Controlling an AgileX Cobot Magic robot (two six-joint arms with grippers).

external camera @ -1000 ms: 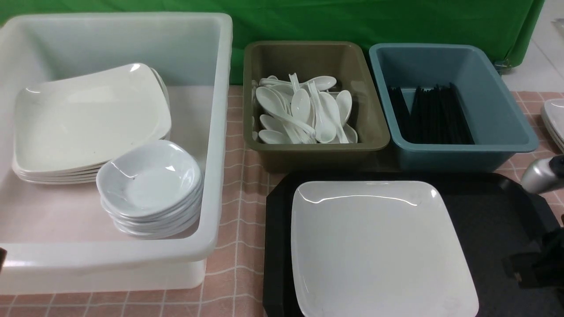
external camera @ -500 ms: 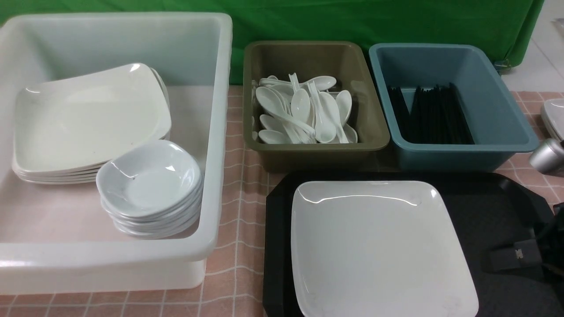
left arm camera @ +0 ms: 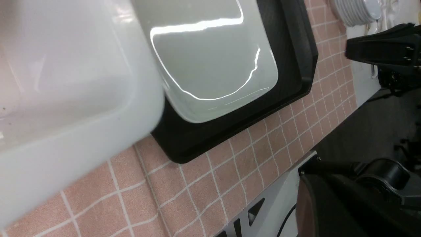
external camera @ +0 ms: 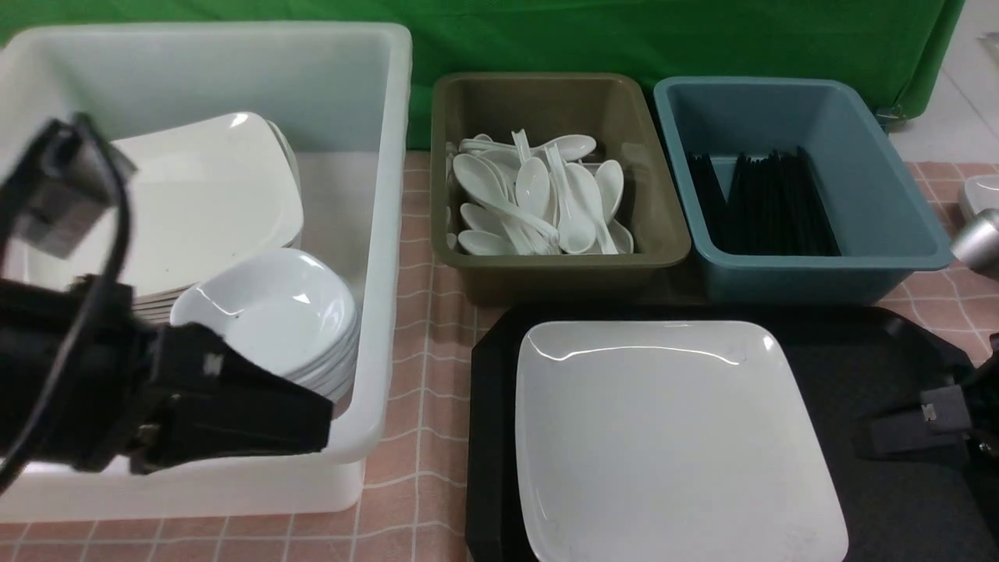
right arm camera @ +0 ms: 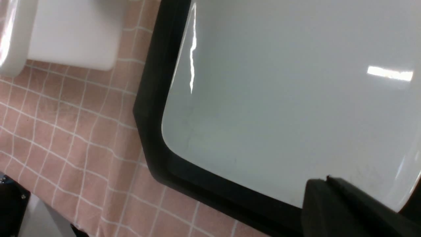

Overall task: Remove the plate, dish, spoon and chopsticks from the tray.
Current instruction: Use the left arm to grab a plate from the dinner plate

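Light is bright and even, from overhead. It leaves thin white glare streaks on the large glossy white square plate [external camera: 679, 445], plus a rectangular lamp reflection in my right wrist view. Shadows are soft and faint. My left claw [external camera: 316, 425] is smeared with blur in the front view; the big white plastic tub [left arm camera: 65, 82] looms out of focus at my left wrist camera.

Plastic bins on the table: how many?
3: a large white plastic tub at left, an olive plastic bin in the middle, a blue plastic bin at right.
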